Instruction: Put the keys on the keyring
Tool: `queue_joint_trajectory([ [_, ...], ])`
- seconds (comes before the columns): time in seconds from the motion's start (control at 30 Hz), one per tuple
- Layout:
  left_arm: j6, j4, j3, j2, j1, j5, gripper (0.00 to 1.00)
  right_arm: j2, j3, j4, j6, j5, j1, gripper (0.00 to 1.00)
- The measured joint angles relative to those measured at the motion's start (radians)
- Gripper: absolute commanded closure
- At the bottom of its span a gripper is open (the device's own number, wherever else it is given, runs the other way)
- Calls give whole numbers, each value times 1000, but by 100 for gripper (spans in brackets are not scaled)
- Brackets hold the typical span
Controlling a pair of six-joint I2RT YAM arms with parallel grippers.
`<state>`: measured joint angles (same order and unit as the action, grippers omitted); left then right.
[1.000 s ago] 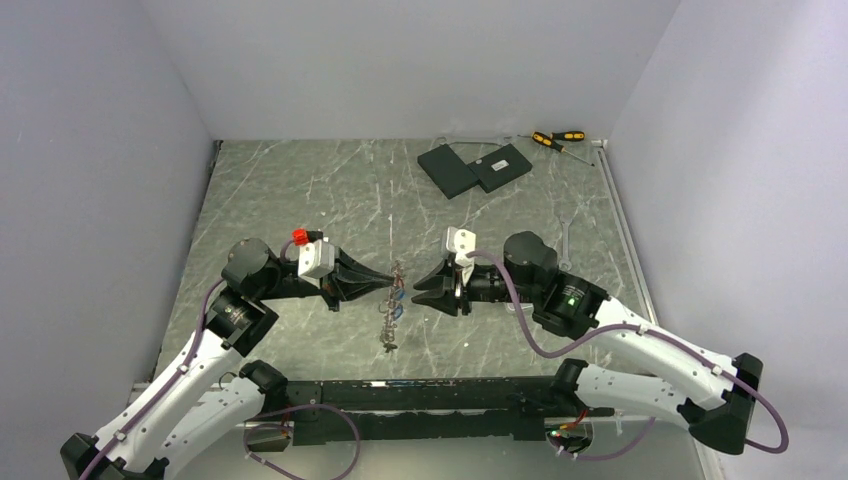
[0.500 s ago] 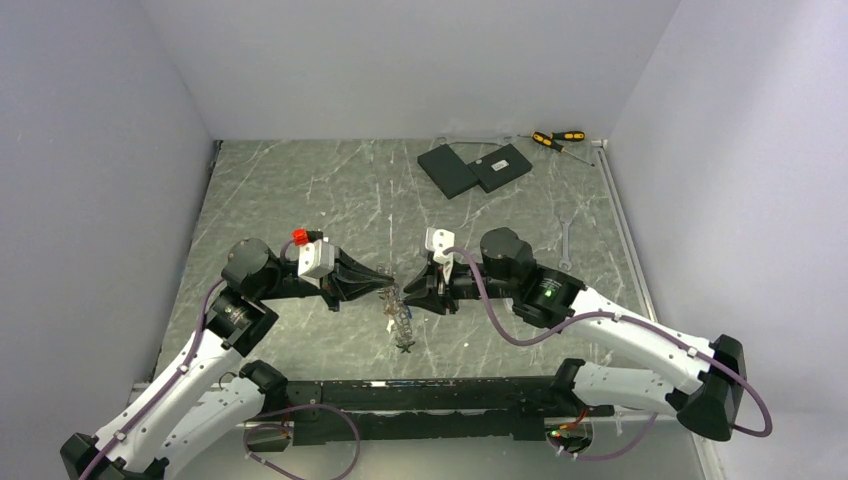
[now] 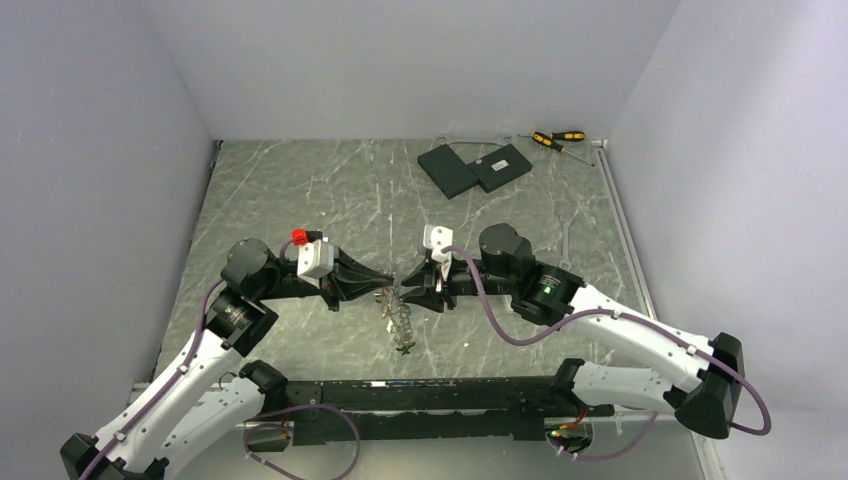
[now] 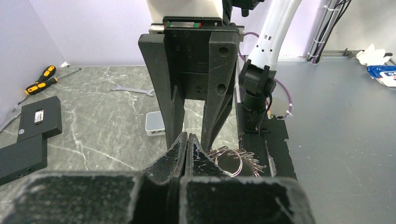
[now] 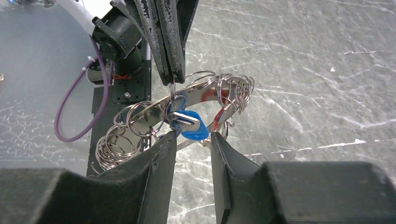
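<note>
Top view first: the right arm has swung in to the left since a second ago. The right claw [image 3: 408, 290] now sits nose to nose with the left claw [image 3: 385, 286], where a clear gap lay between them before. The keyring [image 3: 400, 320] dangles between the two over the bench [image 3: 300, 190], its tail a touch further right than it was. The left arm has not budged (nor have the screwdrivers [image 3: 556, 138] or the black slabs [image 3: 475, 167] at the far edge).

Over to the left wrist: the left claw [image 4: 187, 137] is pressed fully shut, fingers flat together. The right claw [image 4: 192, 133] looms straight ahead with its fingers parted. Loops of the keyring [image 4: 236, 158] peek out just beside the shut tips, but what they pinch is hidden here.

Now the right wrist, the best seat. The left claw [image 5: 172, 77] comes down from the top, clamped on a thin wire loop of the keyring [image 5: 144, 109], and the bunch hangs clear of the bench. A blue key [image 5: 192, 129] hangs from that loop. The right claw [image 5: 192, 137] stands part open, a narrow gap, with the blue head sitting in it. One finger touches its edge and the other is just beside it; I cannot tell whether it presses.
</note>
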<state>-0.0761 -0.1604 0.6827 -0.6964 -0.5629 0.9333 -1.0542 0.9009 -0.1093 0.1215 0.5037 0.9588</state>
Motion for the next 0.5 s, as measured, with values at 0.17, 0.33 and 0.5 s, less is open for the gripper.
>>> queue_joint_trajectory([
  [0.17,-3,-3,0,0,2,0,100,0,12,-4,10,5,0,62],
  [0.33,-16,-16,0,0,3,0,100,-2,13,-2,8,23,0,62],
  [0.5,-19,-16,0,0,3,0,100,-14,13,-1,8,31,0,62],
])
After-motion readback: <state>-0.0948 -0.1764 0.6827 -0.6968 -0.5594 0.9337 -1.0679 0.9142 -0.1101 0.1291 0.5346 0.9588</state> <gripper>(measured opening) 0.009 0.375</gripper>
